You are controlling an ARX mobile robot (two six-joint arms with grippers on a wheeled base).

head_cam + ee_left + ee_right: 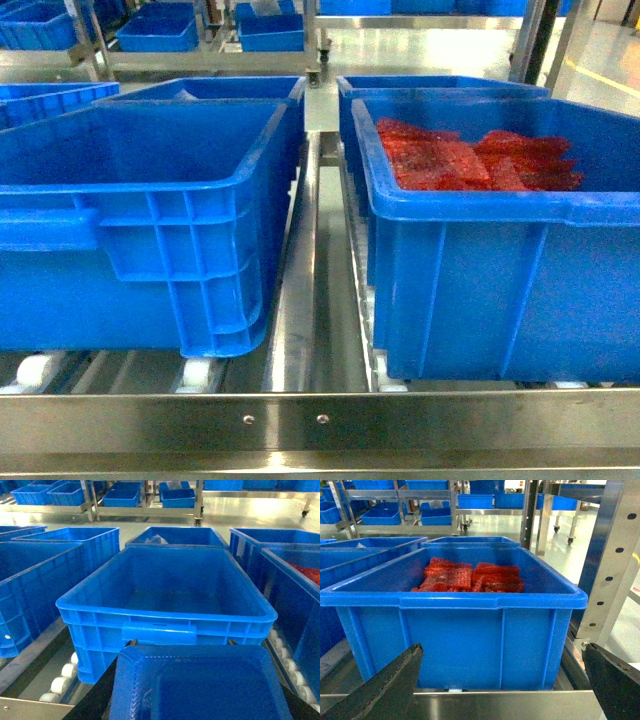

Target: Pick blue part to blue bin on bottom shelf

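Nearest, saw blue part [200, 685]; judged it stiff, light, slick, best pinched at ribbed rim. Found right claw [502, 647] spread empty; left claw partly closed on blue part.

Even, bright overhead light is cast across all three views, and no strong blue tint is seen. Glare is thrown off the pale floor [440, 45] and the steel front rail [320, 420]. Soft shadow is held beneath the crates. Fine detail is smeared by slight blur and grain throughout.
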